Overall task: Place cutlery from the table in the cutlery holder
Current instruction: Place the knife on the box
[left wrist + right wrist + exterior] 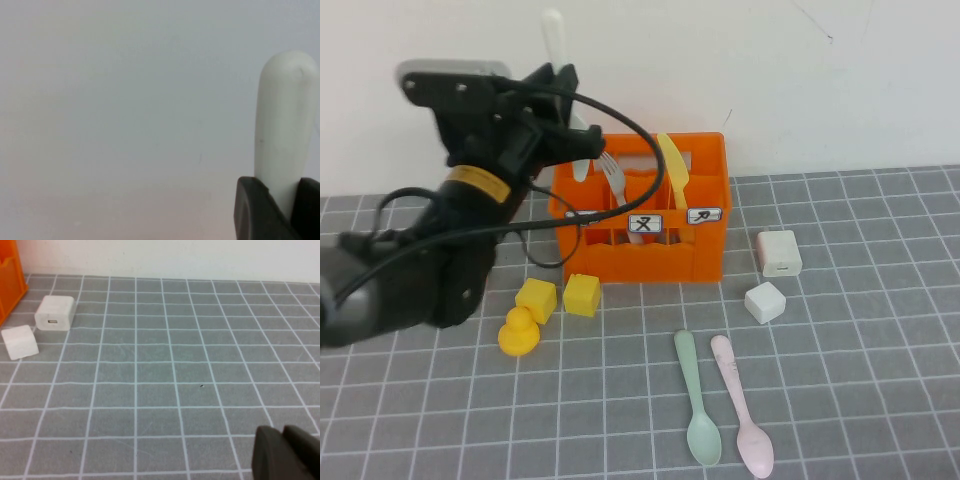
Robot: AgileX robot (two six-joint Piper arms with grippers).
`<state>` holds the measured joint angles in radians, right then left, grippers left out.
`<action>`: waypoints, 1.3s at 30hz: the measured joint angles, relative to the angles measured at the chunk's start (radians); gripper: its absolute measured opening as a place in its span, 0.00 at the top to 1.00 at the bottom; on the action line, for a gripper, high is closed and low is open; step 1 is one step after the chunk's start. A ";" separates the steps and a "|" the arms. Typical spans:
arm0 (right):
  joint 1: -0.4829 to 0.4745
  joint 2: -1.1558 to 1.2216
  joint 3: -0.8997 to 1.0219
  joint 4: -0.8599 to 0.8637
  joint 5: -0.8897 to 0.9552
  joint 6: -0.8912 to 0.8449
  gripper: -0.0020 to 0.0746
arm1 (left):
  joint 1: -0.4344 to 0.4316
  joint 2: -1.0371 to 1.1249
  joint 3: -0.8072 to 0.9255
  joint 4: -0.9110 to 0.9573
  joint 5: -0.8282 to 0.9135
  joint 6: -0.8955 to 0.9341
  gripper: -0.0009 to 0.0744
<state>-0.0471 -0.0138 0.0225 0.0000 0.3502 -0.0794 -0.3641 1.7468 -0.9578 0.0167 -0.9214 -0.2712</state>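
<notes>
Left tool [570, 120] sits above the 9 o'clock end of the orange cutlery holder [705, 210], fingers [252, 210] pinched on the white knife [556, 45]; knife stands near upright, rounded end pointing up against the wall, lower end down by the crate's rim; it has not entered a compartment yet.

Right tool [287, 452] parked low over bare desk [175, 385], fingers together, nothing in them; it is well out toward 3 o'clock from the crate.

Already in the holder: grey fork [611, 172] and yellow knife [672, 165], leaning in the middle and 3 o'clock cells respectively; mint-green spoon [696, 410] and pink spoon [744, 420] lie side by side on the desk at 6 o'clock of the crate.

Step in hand, as judged: carrying the white knife over to the 3 o'clock compartment, beside the yellow knife; keep it vertical, centre the lower end over the cell before descending; watch the fork tines just beside; release only once the knife is well down, otherwise it may tip over the rim.
</notes>
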 joint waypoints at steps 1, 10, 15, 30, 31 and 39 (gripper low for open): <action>0.000 0.000 0.000 0.000 0.000 0.000 0.94 | 0.002 0.027 -0.016 0.004 0.000 0.000 0.83; 0.000 0.000 0.000 0.000 0.000 0.000 0.94 | 0.004 0.180 -0.102 0.016 -0.005 0.008 0.83; 0.000 0.000 0.000 0.000 0.000 0.000 0.94 | 0.004 0.185 -0.108 0.018 -0.011 0.008 0.83; 0.000 0.000 0.000 0.000 0.000 0.000 0.94 | -0.031 0.152 -0.117 0.097 -0.086 -0.127 0.83; 0.000 0.000 0.000 0.000 0.000 0.000 0.94 | -0.033 0.152 -0.117 0.100 -0.086 -0.127 0.83; 0.000 0.000 0.000 0.000 0.000 0.000 0.94 | -0.048 0.152 -0.123 0.134 -0.087 -0.179 0.83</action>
<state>-0.0471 -0.0138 0.0225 0.0000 0.3502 -0.0794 -0.4126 1.8985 -1.0807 0.1508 -1.0079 -0.4504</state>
